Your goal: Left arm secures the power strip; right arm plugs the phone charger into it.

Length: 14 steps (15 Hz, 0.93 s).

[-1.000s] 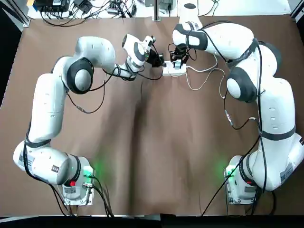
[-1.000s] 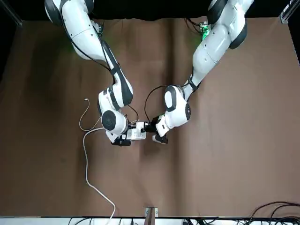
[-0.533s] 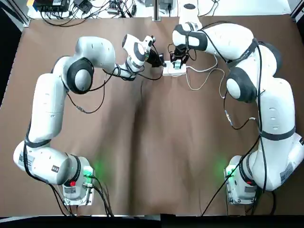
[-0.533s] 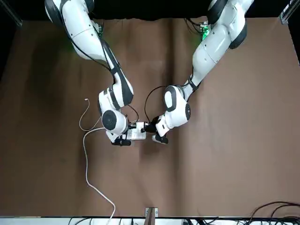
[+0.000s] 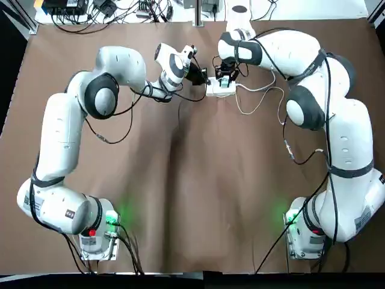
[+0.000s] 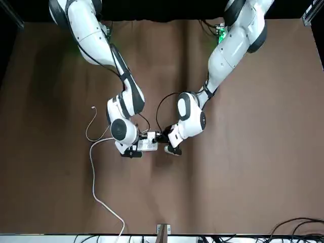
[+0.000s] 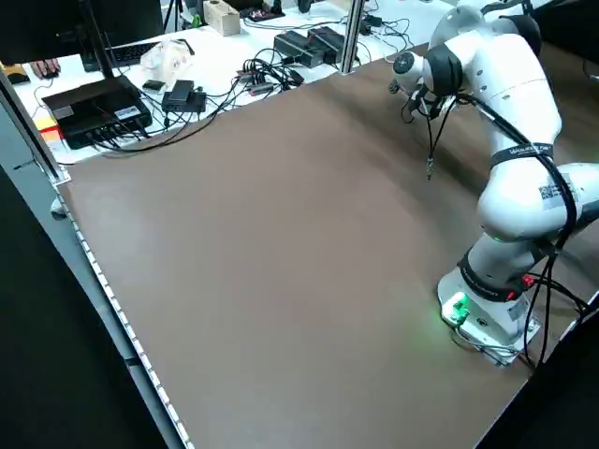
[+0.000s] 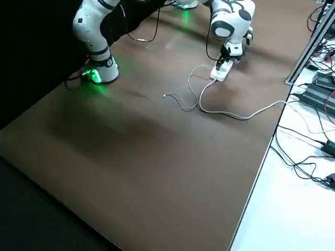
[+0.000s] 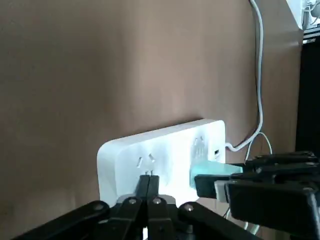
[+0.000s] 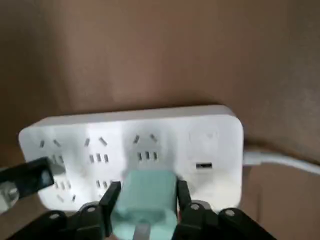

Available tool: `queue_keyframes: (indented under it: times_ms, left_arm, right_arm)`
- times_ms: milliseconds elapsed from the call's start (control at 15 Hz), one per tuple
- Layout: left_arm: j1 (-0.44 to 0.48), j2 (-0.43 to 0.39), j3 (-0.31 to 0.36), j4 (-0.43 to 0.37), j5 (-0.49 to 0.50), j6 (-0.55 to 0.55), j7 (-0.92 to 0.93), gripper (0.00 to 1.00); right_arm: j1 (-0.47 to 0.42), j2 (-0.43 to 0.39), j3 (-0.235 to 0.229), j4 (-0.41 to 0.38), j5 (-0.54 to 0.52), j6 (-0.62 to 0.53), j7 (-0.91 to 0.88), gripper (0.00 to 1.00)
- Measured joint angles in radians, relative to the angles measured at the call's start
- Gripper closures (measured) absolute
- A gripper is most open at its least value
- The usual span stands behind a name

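Note:
The white power strip lies at the table's far middle, its thick white cord trailing off toward the far edge. My left gripper is shut, and its joined fingertips press on one end of the power strip. My right gripper is shut on the teal phone charger. It holds the charger against the socket face of the strip. The charger's prongs are hidden. The charger's thin white cable curls on the table beside the right arm.
Black cables and electronics lie on the white bench past the table's far edge, beside a metal post. The brown table stretches bare between the two arm bases.

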Motion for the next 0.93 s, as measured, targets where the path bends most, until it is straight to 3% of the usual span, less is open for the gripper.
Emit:
queue_keyframes:
  times_ms: [133,467,667,933]
  left_arm:
    - [0.000,0.000,0.000,0.000,0.000,0.000,0.000,0.99]
    - [0.000,0.000,0.000,0.000,0.000,0.000,0.000,0.99]
    - [0.000,0.000,0.000,0.000,0.000,0.000,0.000,0.99]
    - [-0.001,0.000,0.000,0.001,0.000,0.000,0.000,0.99]
  right_arm:
    - [0.001,0.016,0.000,0.001,-0.002,0.017,0.006,0.46]
    - [0.004,0.042,0.008,0.016,0.004,0.067,0.009,0.03]
    - [-0.018,0.038,0.000,0.081,0.005,0.010,0.012,0.00]
    - [-0.122,0.009,-0.005,0.237,0.005,-0.234,0.012,0.00]
